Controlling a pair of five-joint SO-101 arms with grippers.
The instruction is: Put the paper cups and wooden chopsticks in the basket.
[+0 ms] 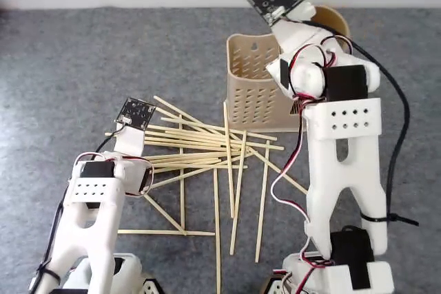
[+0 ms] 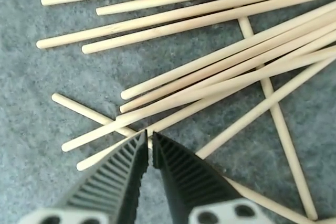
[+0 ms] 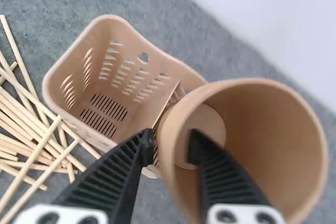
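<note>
Ribbed jaws of the left gripper (image 2: 150, 142) sit drawn together to a thin slit, tips low over the grey mat (image 1: 83, 67) partway along one stick. Whether that stick is actually nipped cannot be told.

From above, the chopsticks (image 1: 200, 146) lie in a loose, crossing heap at the table's middle, and this arm stands at their 9 o'clock edge. None are in the basket (image 1: 255, 87), which stands upright at about 1 o'clock from the heap, touching its far ends.

The right gripper (image 3: 168, 145) is partly open astride a cup (image 3: 247, 145), one finger inside the wall and one outside. The cup is tilted in the air at the basket's 2 o'clock corner, mouth toward the wrist camera.

Handling, as a judgement:
- **Cup:** It looks very light, with a thin wall that would buckle under a hard squeeze. A pinch near the rim, where the paper is stiffest, seems the right hold.
- **Chopsticks:** They are light, stiff, smooth and round, so they are likely to roll or slip out of a loose grip. Because they overlap, lifting one may drag its neighbours. A hold near mid-length on a topmost stick would balance best.
- **Basket:** It looks light enough to shift if bumped.
</note>
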